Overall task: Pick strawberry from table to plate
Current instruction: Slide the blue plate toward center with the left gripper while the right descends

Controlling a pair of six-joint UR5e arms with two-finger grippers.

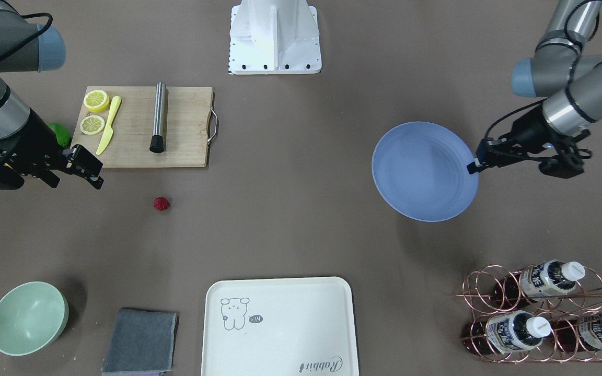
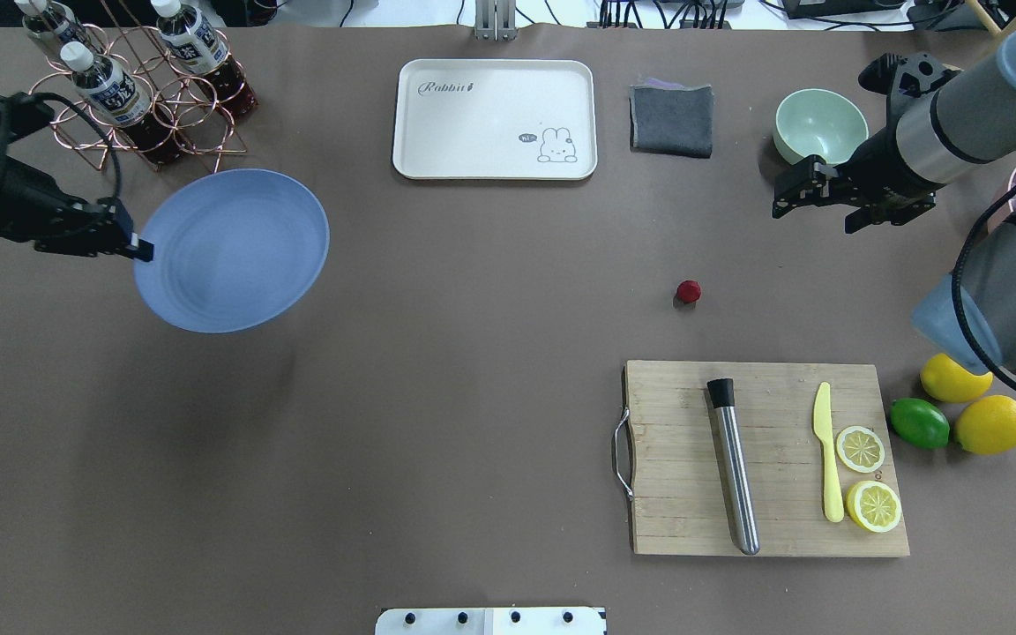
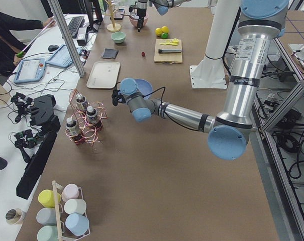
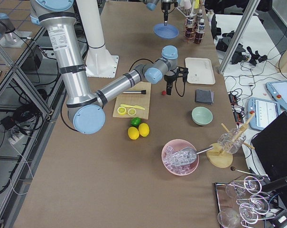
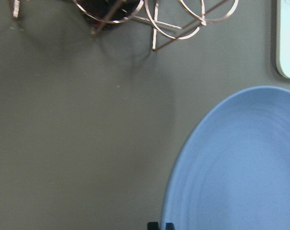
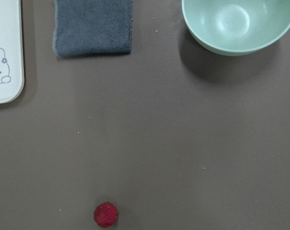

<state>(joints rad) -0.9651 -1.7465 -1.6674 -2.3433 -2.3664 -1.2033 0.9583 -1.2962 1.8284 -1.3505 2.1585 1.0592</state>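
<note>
The strawberry (image 2: 689, 291) (image 1: 161, 203) (image 6: 106, 214) is a small dark-red berry lying on the bare table (image 2: 473, 353), between the cutting board and the grey cloth. My right gripper (image 2: 786, 190) (image 1: 92, 169) hovers open off to the berry's side, near the green bowl, with nothing between its fingers. The blue plate (image 2: 235, 251) (image 1: 426, 172) (image 5: 240, 167) hangs tilted a little above the table, throwing a shadow below it. My left gripper (image 2: 142, 249) (image 1: 472, 167) is shut on the plate's rim, far from the berry.
A wooden cutting board (image 2: 684, 529) carries a metal cylinder, a yellow knife and two lemon halves. Whole lemons and a lime (image 2: 919, 422) lie beside it. Along the far edge stand a green bowl (image 2: 821, 125), grey cloth (image 2: 671, 120), cream tray (image 2: 495, 119) and bottle rack (image 2: 133, 97).
</note>
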